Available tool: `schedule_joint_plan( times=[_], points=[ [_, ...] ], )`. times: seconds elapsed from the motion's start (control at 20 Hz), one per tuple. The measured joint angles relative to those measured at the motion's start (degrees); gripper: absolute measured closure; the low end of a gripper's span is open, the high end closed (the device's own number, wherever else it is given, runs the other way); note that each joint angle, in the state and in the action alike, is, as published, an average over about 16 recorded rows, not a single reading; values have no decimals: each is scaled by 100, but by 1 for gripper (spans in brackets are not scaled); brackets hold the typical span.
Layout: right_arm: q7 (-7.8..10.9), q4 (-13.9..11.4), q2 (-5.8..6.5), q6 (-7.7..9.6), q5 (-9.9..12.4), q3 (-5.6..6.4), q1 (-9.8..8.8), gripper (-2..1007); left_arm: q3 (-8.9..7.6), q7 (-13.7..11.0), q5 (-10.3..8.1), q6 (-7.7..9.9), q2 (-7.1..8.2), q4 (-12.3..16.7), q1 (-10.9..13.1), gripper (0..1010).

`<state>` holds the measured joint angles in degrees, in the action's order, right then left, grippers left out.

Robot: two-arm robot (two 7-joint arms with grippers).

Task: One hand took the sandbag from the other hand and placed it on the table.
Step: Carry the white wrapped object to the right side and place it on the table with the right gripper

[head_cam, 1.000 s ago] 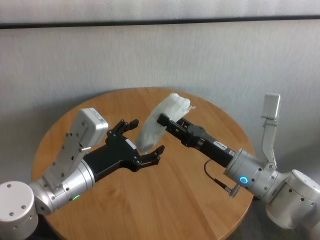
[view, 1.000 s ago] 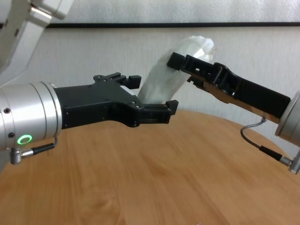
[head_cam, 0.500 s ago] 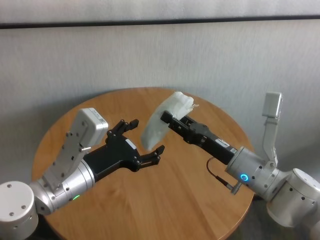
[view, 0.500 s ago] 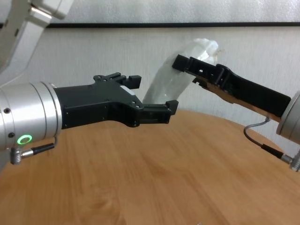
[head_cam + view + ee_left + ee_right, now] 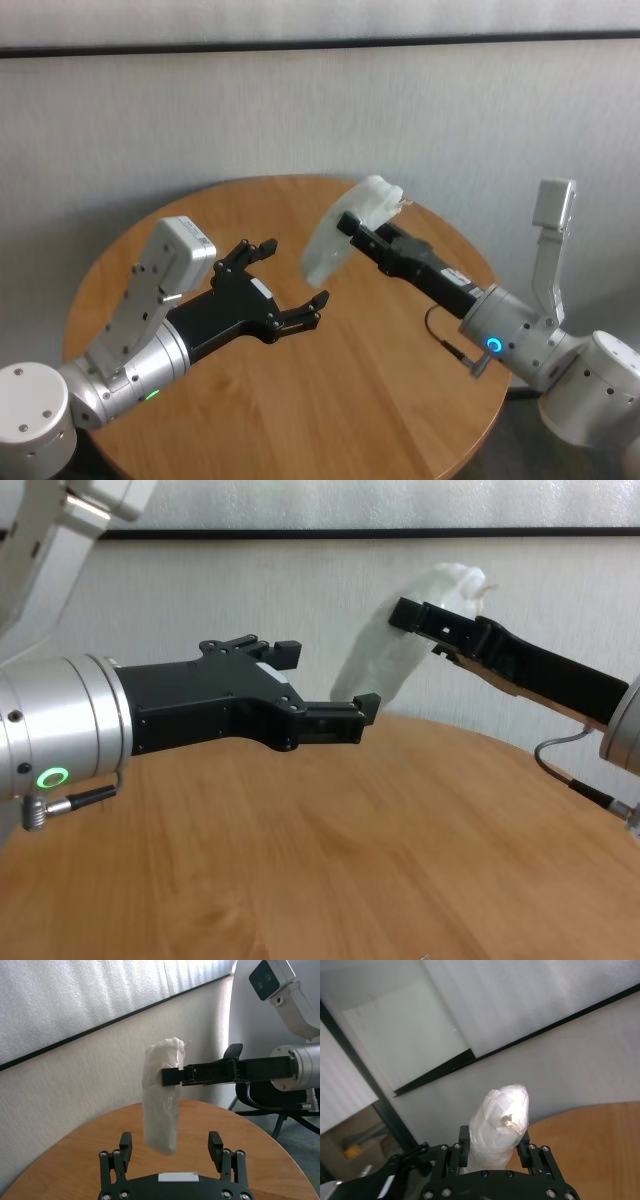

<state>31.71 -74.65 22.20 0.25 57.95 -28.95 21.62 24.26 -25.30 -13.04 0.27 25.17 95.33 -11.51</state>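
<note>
R gripper, the one w/ the blue-cyan ring light, is clamped on the sandbag near its upper end, fingers closed tight on both sides of the bag. In the R wrist view the bag sits pinched between the two fingers, small twisted tip facing the cam. Bag hangs in the air above the table, tilted, lower end pointing down toward the L gripper, not touching the top

L gripper, green ring light, is spread wide open and has nothing in it. It's held level over the table, fingers pointing toward the bag. In the L wrist view the bag hangs upright just beyond the L fingertips, lined up w/ the gap between them but apart from both; R gripper grips it from the side near the top

Chest view: bag is clear of the open L gripper, up and to the R of it, carried by the R gripper above the table
</note>
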Motion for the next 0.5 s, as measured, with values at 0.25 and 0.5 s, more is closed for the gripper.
schedule_joint_plan(
  times=[0.25, 0.5],
  points=[
    [-269, 143, 1, -83, -267, 64, 91, 457, -6, 20, 5, -9, -4, 4, 9, 8],
    [-559, 297, 51, -83, -607, 82, 198, 457, -54, 158, 48, 14, -44, 5, 25, 9]
  ],
)
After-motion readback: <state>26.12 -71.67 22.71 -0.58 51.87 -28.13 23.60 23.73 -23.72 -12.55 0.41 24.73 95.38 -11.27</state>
